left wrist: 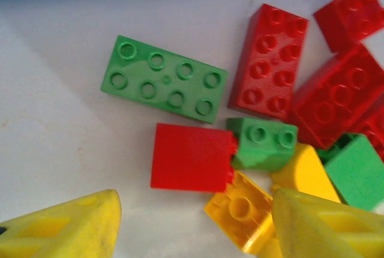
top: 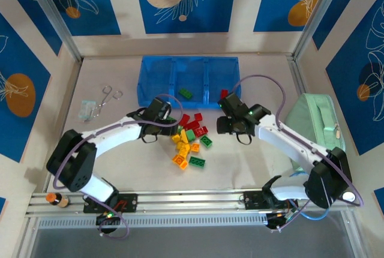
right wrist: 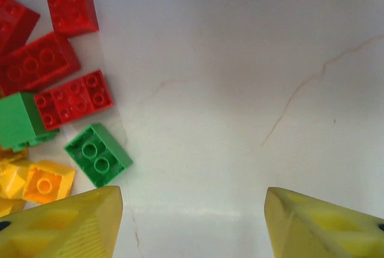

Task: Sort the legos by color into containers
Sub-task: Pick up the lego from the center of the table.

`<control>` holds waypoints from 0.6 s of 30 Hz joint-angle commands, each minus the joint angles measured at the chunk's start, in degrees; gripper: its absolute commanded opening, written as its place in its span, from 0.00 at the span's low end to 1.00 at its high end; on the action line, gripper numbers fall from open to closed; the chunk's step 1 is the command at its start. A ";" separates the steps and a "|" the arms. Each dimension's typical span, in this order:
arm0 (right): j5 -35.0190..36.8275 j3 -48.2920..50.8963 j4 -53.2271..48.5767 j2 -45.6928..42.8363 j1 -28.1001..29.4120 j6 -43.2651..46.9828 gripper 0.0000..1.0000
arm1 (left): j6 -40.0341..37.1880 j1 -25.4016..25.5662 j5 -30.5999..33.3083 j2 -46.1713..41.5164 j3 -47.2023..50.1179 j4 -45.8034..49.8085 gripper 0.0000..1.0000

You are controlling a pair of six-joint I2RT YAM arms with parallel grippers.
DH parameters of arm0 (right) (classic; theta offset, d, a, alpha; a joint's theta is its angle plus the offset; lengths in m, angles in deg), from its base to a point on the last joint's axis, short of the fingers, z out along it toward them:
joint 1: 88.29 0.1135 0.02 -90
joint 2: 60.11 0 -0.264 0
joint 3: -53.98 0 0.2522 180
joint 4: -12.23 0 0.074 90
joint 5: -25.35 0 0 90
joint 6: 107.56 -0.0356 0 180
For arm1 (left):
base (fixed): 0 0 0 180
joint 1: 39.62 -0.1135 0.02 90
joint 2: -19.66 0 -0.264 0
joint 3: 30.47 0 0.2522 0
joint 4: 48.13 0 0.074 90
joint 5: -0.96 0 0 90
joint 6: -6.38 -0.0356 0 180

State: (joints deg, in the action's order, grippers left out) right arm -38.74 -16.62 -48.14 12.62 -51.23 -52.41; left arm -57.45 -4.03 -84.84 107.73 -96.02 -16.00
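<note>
The legos lie in a loose pile [top: 189, 141] of red, green and yellow bricks just in front of the blue tray of containers [top: 157, 75]. One green brick [top: 185, 93] sits in the middle compartment and a red one [top: 224, 93] in the right compartment. My left gripper [top: 165, 120] hovers at the pile's left edge, open. In the left wrist view it [left wrist: 195, 222] has an upturned yellow brick [left wrist: 243, 210] by its right finger, a red brick [left wrist: 192, 157] just ahead and a long green brick [left wrist: 164, 79] beyond. My right gripper [right wrist: 195, 222] stands open over bare table, a small green brick [right wrist: 98, 154] to its left.
A mint-green case [top: 315, 123] lies at the right edge beside the right arm. Metal scissors [top: 108, 97] and a clear packet [top: 87, 109] lie at the left. Metal frame posts stand at the back corners.
</note>
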 commanded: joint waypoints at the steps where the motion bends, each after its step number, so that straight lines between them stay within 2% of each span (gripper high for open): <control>1: -0.85 2.90 2.18 -3.41 0.58 -4.65 0.64 | -2.15 -1.23 -1.98 2.30 -2.49 -0.98 0.67; 7: -1.74 5.25 3.30 -4.70 0.34 -5.23 0.64 | -2.88 -1.54 -3.67 5.57 -4.07 -1.07 0.65; 18: -1.74 5.81 3.35 -5.03 0.30 -5.56 0.64 | -2.62 -1.54 -2.48 8.16 -3.86 -1.20 0.59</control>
State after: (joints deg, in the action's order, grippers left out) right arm -39.57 -11.83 -45.04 8.78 -50.94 -56.67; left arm -59.15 -5.23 -87.33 115.12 -99.10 -17.27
